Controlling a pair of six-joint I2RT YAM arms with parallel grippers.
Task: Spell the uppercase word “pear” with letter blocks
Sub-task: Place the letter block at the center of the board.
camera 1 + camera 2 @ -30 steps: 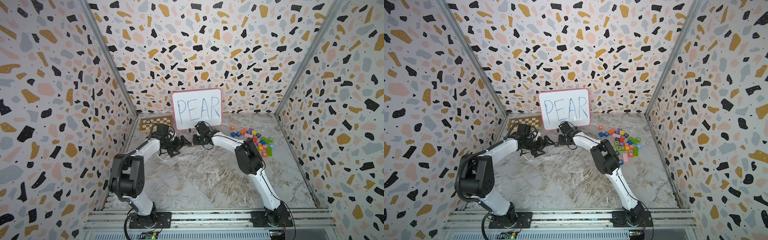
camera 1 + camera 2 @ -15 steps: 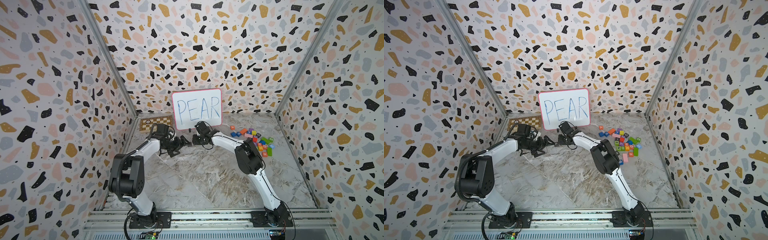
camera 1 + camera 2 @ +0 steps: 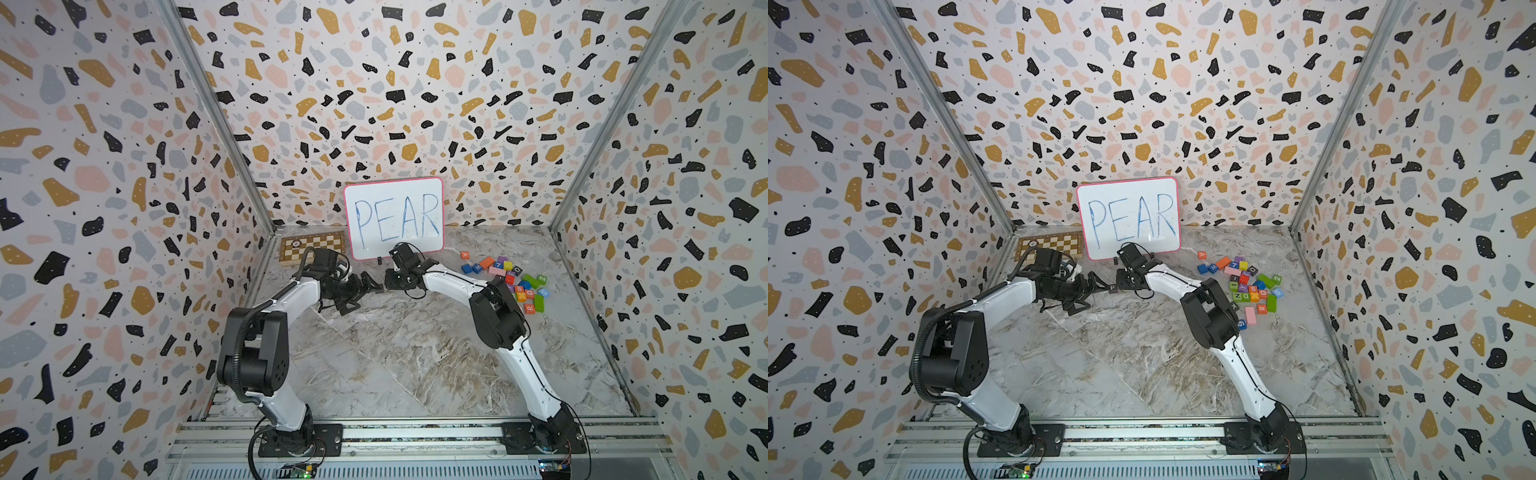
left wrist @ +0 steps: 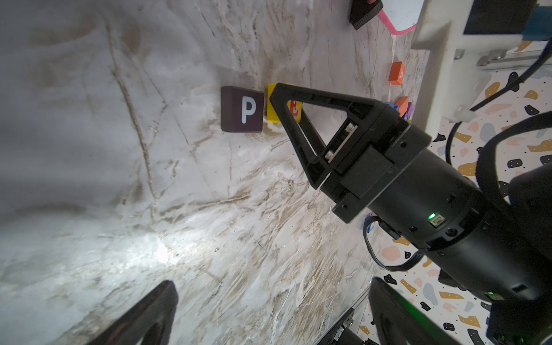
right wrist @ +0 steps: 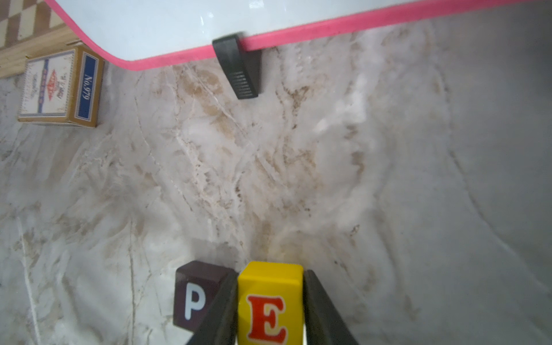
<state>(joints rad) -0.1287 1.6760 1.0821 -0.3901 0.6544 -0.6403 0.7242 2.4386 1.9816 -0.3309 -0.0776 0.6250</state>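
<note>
The right gripper (image 5: 268, 276) is clamping the glossy, square-edged yellow E block (image 5: 270, 298) by its side faces, red serif letter facing upward, just beside the matte dark maroon P block (image 5: 194, 295) lying on the veined marble-look tabletop (image 5: 328, 179), while the left gripper (image 3: 363, 293) is hovering nearby, fingers spread.

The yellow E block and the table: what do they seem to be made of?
Yellow E block: likely painted wood or plastic; smooth, slightly glossy faces, rounded edges, printed red letter.
Table: probably marble-look laminate or film, not certain; brown veins on a flat surface with soft glare.
</note>
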